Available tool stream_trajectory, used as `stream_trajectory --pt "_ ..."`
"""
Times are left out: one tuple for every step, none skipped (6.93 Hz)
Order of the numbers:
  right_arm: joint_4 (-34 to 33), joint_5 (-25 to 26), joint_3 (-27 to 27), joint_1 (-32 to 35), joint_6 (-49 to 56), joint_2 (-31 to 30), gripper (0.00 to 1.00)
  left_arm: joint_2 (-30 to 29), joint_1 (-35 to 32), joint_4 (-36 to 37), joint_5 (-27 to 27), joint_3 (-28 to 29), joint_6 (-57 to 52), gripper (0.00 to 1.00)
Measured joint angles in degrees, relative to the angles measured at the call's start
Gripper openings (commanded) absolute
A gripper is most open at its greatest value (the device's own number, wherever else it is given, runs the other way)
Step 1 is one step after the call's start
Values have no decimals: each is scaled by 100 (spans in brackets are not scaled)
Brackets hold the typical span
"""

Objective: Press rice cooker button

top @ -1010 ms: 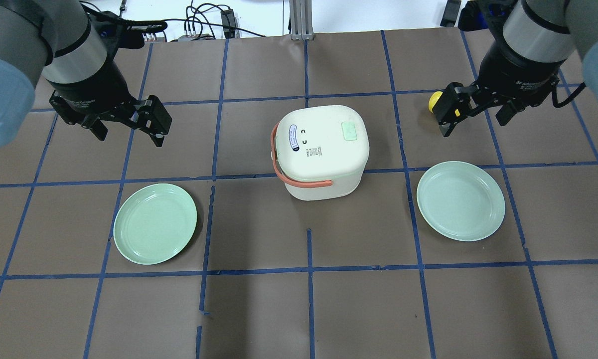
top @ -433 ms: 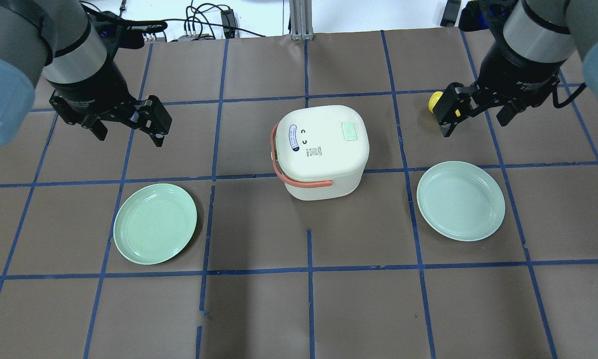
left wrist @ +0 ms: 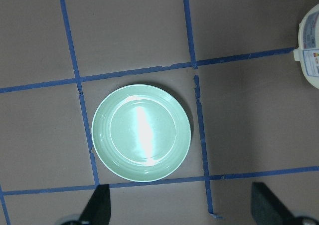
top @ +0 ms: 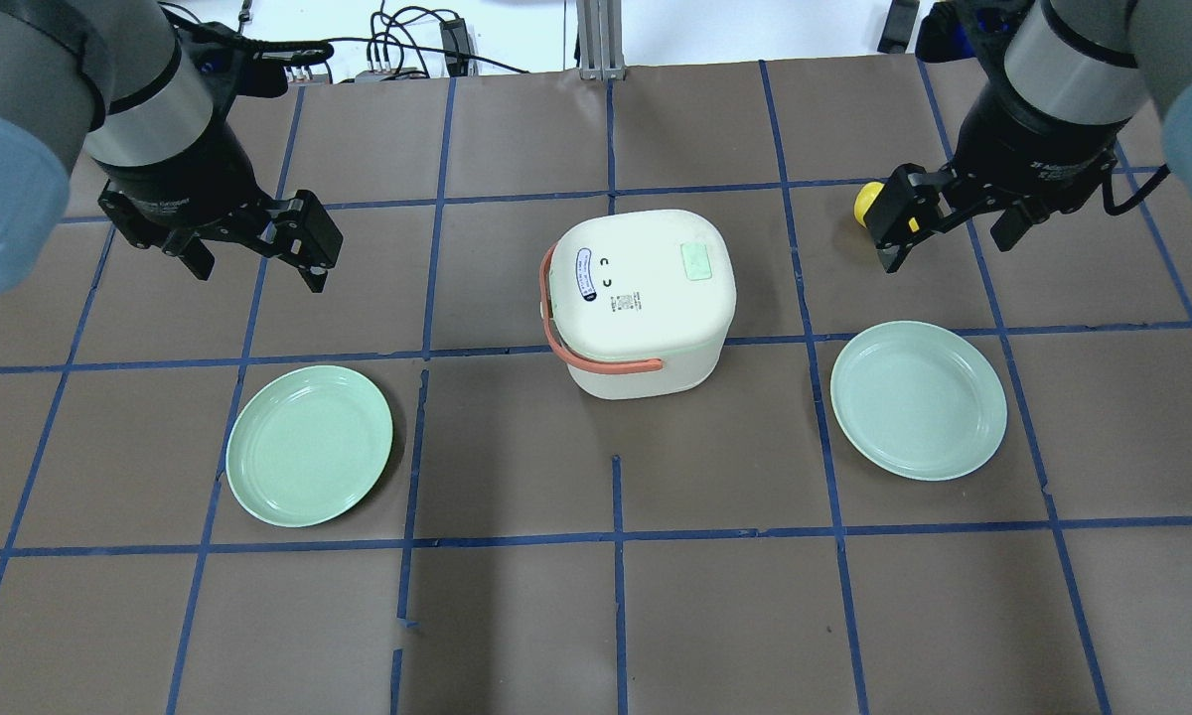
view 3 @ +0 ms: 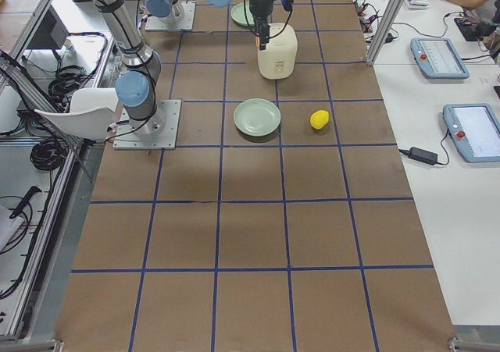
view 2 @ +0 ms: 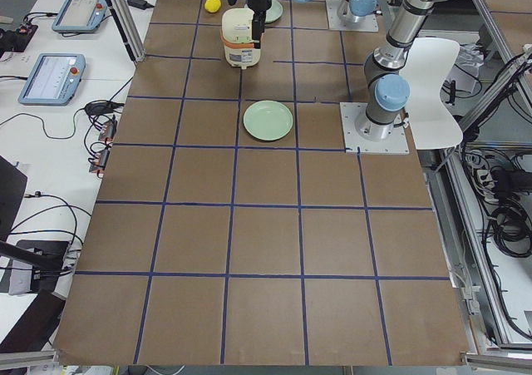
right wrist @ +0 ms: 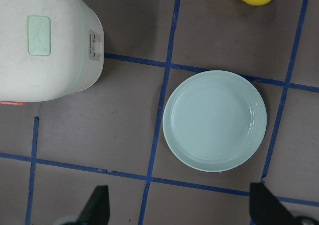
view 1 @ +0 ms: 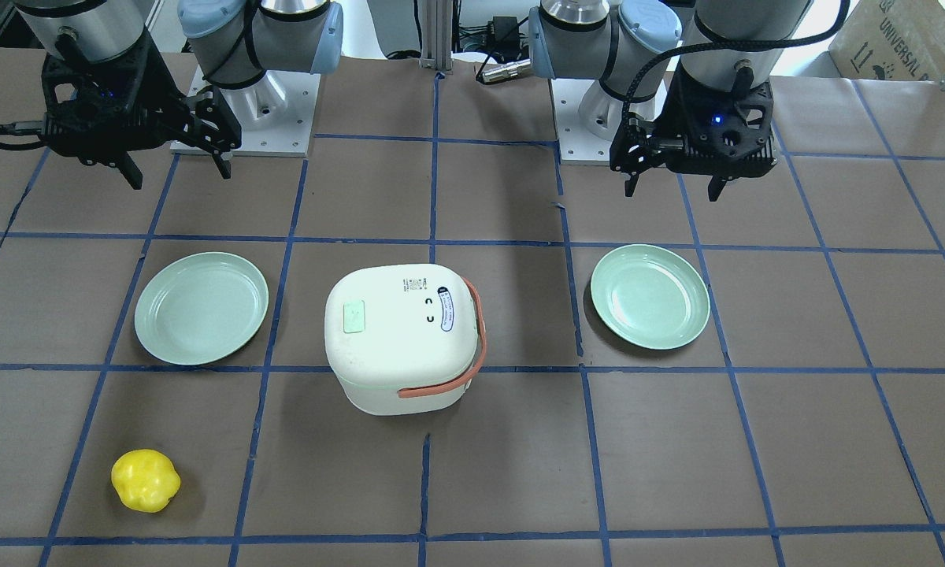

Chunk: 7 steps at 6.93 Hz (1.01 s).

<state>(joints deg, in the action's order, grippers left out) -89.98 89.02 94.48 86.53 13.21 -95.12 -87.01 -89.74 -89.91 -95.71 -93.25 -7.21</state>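
The white rice cooker [top: 641,298] with an orange handle stands mid-table; it also shows in the front view [view 1: 398,339]. A pale green square button [top: 696,262] sits on its lid and shows in the right wrist view [right wrist: 39,28]. My left gripper [top: 258,260] is open and empty, hovering well left of the cooker, above a green plate [left wrist: 141,132]. My right gripper [top: 946,248] is open and empty, hovering right of the cooker, with its fingertips [right wrist: 97,205] at the bottom of the wrist view. Neither gripper touches the cooker.
One green plate [top: 309,445] lies front left of the cooker and another [top: 918,399] front right. A yellow toy pepper [top: 864,202] lies behind the right gripper, seen also in the front view [view 1: 145,480]. Blue tape lines grid the brown table.
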Motion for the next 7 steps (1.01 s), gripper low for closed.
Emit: stream_trajectory --pt "-6 -12 0 0 -6 2 100 0 0 0 0 0 0 100" --pt "-14 -25 3 1 -12 10 100 0 0 0 0 0 0 100" --pt "-24 -38 17 6 -14 12 100 0 0 0 0 0 0 100" --pt "-48 -67 50 10 -18 1 100 0 0 0 0 0 0 100" --pt "-82 -96 85 12 -19 -9 100 0 0 0 0 0 0 100" --pt "-110 -96 95 13 -22 -14 100 0 0 0 0 0 0 100" --pt "-125 -63 85 13 -26 -19 100 0 0 0 0 0 0 100"
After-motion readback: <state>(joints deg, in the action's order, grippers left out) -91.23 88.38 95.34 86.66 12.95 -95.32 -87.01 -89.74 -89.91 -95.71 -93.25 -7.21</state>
